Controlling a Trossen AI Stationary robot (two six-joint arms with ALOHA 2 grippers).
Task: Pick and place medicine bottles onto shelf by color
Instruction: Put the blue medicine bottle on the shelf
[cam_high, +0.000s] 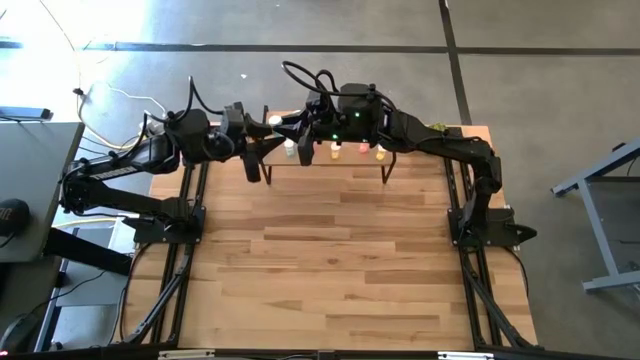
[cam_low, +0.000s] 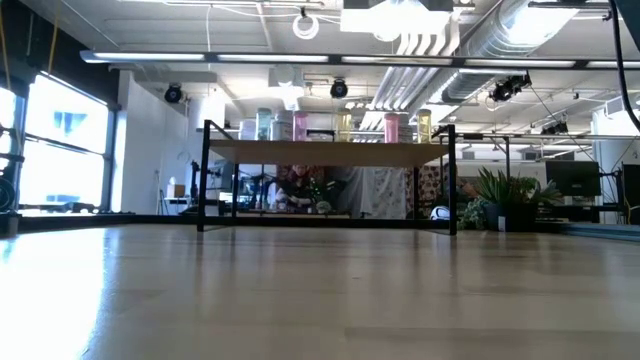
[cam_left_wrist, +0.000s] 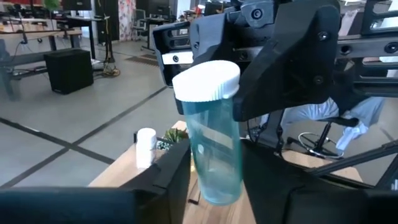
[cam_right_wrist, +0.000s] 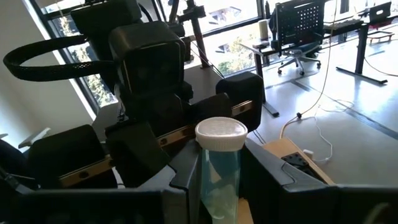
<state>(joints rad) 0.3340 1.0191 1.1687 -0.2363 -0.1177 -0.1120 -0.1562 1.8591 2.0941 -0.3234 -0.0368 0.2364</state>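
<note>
A clear pale green medicine bottle with a white cap (cam_left_wrist: 211, 137) (cam_right_wrist: 221, 162) is up in the air over the shelf's left end, between my two grippers. They face each other there. My left gripper (cam_high: 262, 132) (cam_left_wrist: 214, 180) is still closing around it and my right gripper (cam_high: 298, 128) (cam_right_wrist: 221, 180) is shut on it. The shelf (cam_high: 350, 165) (cam_low: 330, 152) stands at the table's far edge. Several bottles stand in a row on its wooden top: white and pale green ones (cam_low: 265, 124), pink ones (cam_low: 392, 127) and yellow ones (cam_low: 424, 125). My left gripper has the pale green bottle's lower body (cam_left_wrist: 214, 174) between its two fingers, coming level from the table's left side. The bottle stands nearly upright, slightly tilted, with its base clear of the shelf. My right gripper pinches the same bottle's upper body just under the white cap (cam_right_wrist: 221, 158), coming level from the table's right side; the base is hidden behind its fingers.
A small white bottle (cam_left_wrist: 146, 148) stands below the grippers near the shelf's left end, and a small green plant beyond its right end. The wide wooden tabletop (cam_high: 340, 260) lies in front of the shelf. Black arm frames run along both table sides.
</note>
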